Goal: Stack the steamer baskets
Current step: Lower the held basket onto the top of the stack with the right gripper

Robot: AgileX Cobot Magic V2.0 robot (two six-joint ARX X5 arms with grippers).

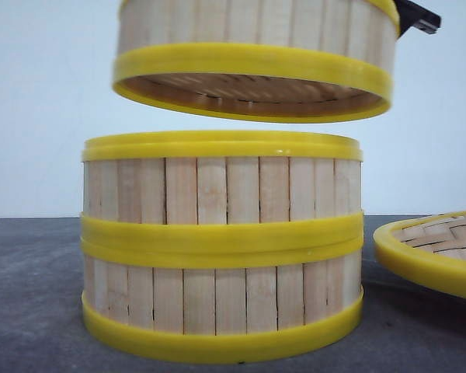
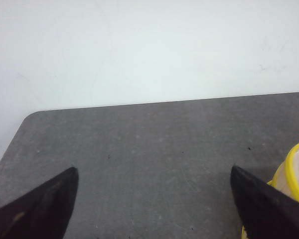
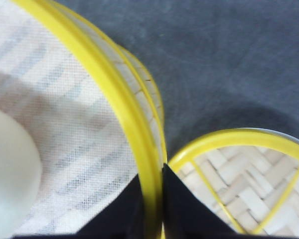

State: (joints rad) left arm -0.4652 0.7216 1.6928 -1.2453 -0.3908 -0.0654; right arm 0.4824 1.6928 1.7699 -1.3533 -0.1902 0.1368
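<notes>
- Two steamer baskets (image 1: pixel 221 249) already sat one on top of the other on the gray table (image 1: pixel 31 295).
- The third basket (image 1: pixel 256 54) hung in the air above them, a bit toward 1 o'clock, not touching.
- The right gripper (image 3: pixel 152 199) pinched that basket's yellow rim (image 3: pixel 114 94), its fingers nearly closed.
- The left gripper (image 2: pixel 154 199) was wide open and held nothing.
- The woven lid (image 1: pixel 439 249) lay on the table at 3 o'clock.
- I think only lowering the third basket was left.

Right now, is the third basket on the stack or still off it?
Off: the third basket hangs above the stack, a clear gap between them.
</notes>
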